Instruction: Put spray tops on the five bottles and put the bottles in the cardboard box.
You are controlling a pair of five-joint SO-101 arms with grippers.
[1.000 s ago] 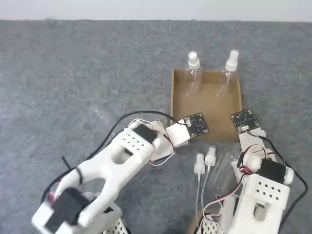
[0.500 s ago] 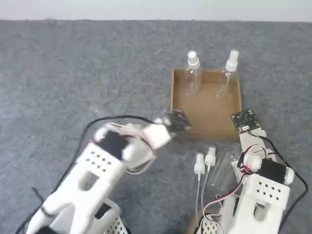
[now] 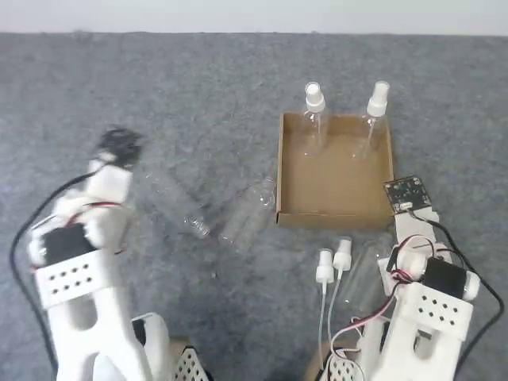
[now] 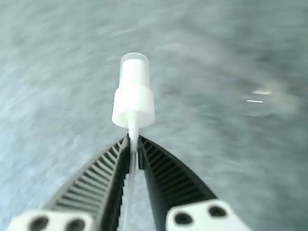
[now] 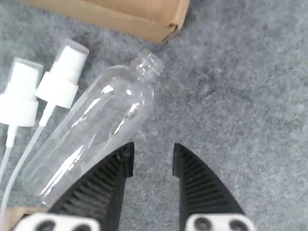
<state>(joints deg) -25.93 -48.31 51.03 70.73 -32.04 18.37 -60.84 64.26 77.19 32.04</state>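
We count five bottles: two capped, the left capped bottle point(image 3: 315, 127) and right capped bottle point(image 3: 373, 131), and three bare, the left bare bottle point(image 3: 178, 205), middle bare bottle point(image 3: 250, 210) and near bare bottle point(image 5: 96, 134). Three more spray tops: left loose top point(image 3: 325, 266), right loose top point(image 3: 343, 254), held top point(image 4: 133, 96). One cardboard box point(image 3: 333, 216). Two hands: left hand point(image 4: 133, 139), right hand point(image 5: 151, 154).

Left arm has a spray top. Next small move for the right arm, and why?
Probably shift the right gripper sideways over the capless bottle: its jaws stand open over bare carpet, the bottle lying just beside one finger, not between them. The left gripper pinches a spray top by its tube and needs a bottle held for it.
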